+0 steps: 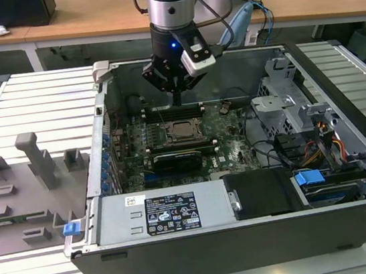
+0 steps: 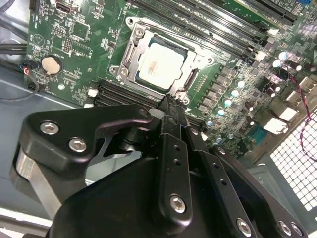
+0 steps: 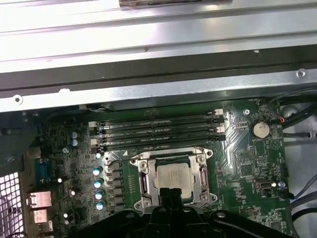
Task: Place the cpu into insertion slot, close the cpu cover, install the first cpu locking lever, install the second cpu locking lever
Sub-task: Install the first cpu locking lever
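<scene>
Second wrist view: cpu seated in insertion slot, cpu cover lowered around it. Gripper jaws pressed together, empty, beside slot's far edge. Whether the levers are latched cannot be told.

- My gripper hangs upper middle in the exterior view, over the memory slots.
- The cpu sits in the insertion slot at frame centre, just below those slots.
- The expansion card lies below the cpu.
- The power supply lies lower middle.
- The fixture tray lies at the left edge, outside the case.
</scene>
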Tool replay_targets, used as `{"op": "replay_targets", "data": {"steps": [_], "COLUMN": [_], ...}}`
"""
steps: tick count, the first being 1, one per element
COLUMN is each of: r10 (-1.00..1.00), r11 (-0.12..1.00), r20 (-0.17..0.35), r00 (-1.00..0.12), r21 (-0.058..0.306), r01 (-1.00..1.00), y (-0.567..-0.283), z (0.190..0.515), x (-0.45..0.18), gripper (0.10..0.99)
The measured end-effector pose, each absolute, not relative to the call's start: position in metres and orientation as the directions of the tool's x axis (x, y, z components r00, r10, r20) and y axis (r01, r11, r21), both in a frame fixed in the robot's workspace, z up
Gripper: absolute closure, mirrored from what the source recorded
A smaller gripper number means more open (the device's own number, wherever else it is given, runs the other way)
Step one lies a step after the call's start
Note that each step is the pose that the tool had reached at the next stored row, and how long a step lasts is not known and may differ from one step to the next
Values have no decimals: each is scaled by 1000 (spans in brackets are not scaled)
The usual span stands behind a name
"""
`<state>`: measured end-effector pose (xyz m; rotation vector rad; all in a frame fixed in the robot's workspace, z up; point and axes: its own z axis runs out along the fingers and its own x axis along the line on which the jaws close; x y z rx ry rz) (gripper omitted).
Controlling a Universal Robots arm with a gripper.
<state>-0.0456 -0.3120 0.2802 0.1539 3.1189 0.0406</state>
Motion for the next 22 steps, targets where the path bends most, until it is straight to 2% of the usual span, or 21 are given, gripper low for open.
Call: {"op": "replay_targets", "data": {"steps": [22], "r10": [-36], "r11": [999], "r20": [-17], "r00": [-999], "r21": [27], "r01": [-37], "y": [-312], "z": [280], "x": [-46], "gripper": [980]}}
